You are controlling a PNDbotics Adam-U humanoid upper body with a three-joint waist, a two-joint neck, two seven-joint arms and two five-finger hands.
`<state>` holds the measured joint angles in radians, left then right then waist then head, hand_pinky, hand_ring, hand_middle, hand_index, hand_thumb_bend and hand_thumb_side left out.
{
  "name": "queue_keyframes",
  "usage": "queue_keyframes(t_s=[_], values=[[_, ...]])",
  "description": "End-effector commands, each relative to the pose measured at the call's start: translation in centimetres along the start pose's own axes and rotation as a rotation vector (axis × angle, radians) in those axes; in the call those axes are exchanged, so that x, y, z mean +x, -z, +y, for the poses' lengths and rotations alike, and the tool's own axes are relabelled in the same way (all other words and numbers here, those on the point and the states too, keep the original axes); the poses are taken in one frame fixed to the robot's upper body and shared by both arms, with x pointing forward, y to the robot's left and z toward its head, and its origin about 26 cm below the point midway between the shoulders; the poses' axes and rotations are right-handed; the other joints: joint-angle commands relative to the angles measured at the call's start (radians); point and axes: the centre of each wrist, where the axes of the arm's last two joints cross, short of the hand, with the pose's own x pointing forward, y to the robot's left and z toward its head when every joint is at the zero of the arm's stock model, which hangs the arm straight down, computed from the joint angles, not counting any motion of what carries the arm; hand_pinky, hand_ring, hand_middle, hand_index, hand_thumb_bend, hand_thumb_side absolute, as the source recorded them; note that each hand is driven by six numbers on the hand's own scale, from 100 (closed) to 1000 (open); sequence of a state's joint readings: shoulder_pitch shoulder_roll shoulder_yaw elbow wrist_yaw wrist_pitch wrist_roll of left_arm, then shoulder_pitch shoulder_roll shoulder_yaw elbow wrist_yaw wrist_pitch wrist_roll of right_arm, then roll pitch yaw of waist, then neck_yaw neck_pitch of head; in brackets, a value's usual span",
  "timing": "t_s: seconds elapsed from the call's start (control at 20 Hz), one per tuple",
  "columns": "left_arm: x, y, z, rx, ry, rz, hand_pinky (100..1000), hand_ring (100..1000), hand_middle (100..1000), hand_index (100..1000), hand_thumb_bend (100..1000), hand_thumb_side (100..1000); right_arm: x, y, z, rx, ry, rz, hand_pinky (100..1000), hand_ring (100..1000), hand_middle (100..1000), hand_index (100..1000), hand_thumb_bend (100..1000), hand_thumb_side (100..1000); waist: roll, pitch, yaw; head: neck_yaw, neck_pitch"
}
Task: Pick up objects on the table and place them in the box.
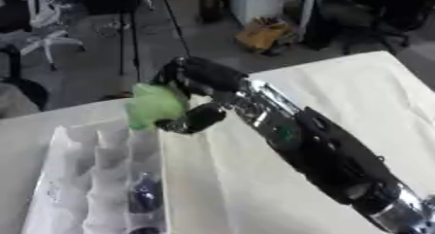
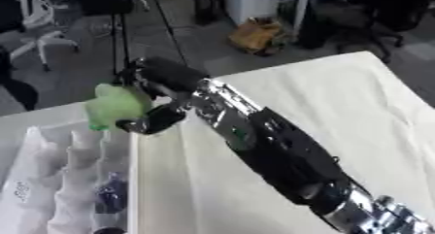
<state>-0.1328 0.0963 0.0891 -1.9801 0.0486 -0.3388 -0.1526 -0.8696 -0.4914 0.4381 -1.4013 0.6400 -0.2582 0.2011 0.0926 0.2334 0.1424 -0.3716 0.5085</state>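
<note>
Left eye view shows one white box (image 1: 93, 179) at the lower left of the cream surface (image 1: 357, 97), divided into narrow compartments. Two dark blue things lie in its right-hand column; what they are cannot be made out. Above the box's far end hangs one green object (image 1: 156, 105), soft-looking and pale. The right hand (image 1: 197, 94) holds it, fingers (image 2: 153, 120) and thumb curled round its right side. One arm only shows, reaching in from the lower right corner.
</note>
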Motion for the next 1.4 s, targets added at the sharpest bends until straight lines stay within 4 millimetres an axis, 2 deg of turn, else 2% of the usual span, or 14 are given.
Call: queue_keyframes(t_s=[0.05,0.15,0.3,0.6,0.65,0.7,0.75,0.9,0.95,1.4], values=[[0.7,0.7,0.2,-0.025,0.004,-0.036,1000,896,801,763,736,575,0.1,0.8,1.3,0.061,-0.003,-0.019,231,356,390,452,341,349,-0.011,-0.04,0.005,-0.007,-0.008],[0.7,0.9,-0.1,-0.036,-0.008,-0.041,1000,896,801,763,736,574,0.2,1.3,2.7,0.091,0.0,-0.025,236,358,393,456,342,351,-0.011,-0.039,0.009,-0.01,-0.008],[0.7,1.2,-0.4,-0.053,-0.026,-0.051,1000,895,801,763,738,574,0.4,1.7,3.7,0.108,-0.006,-0.032,248,366,400,464,343,353,-0.01,-0.039,0.021,-0.018,-0.005],[0.8,1.5,-0.7,-0.071,-0.047,-0.057,1000,896,800,763,738,574,0.8,2.0,3.5,0.086,-0.018,-0.051,268,377,417,487,345,356,-0.011,-0.039,0.028,-0.025,-0.005],[0.8,1.5,-0.8,-0.072,-0.049,-0.058,1000,895,800,763,738,574,1.0,2.1,3.5,0.091,-0.017,-0.072,486,575,625,721,448,520,-0.012,-0.038,0.029,-0.026,-0.006],[0.8,1.5,-0.8,-0.074,-0.051,-0.059,1000,896,800,763,738,574,1.5,2.2,3.7,0.132,-0.023,-0.126,606,674,745,844,493,580,-0.012,-0.038,0.028,-0.025,-0.007],[0.8,1.5,-0.8,-0.075,-0.052,-0.06,1000,896,801,763,738,574,1.7,2.2,3.7,0.171,-0.028,-0.168,838,862,897,959,549,672,-0.012,-0.038,0.028,-0.026,-0.007],[0.8,1.6,-0.8,-0.077,-0.055,-0.06,1000,896,801,763,739,574,2.0,2.2,3.1,0.235,-0.031,-0.229,848,870,906,965,551,675,-0.012,-0.037,0.026,-0.026,-0.009],[0.8,1.6,-0.8,-0.078,-0.055,-0.061,1000,896,803,763,738,574,2.0,2.2,3.0,0.248,-0.031,-0.235,911,927,957,1000,570,694,-0.012,-0.038,0.025,-0.026,-0.009],[0.8,1.7,-0.8,-0.083,-0.055,-0.063,1000,896,803,763,739,573,2.0,1.8,2.5,0.295,-0.027,-0.214,927,939,972,1000,576,703,-0.01,-0.042,0.013,-0.025,-0.014]])
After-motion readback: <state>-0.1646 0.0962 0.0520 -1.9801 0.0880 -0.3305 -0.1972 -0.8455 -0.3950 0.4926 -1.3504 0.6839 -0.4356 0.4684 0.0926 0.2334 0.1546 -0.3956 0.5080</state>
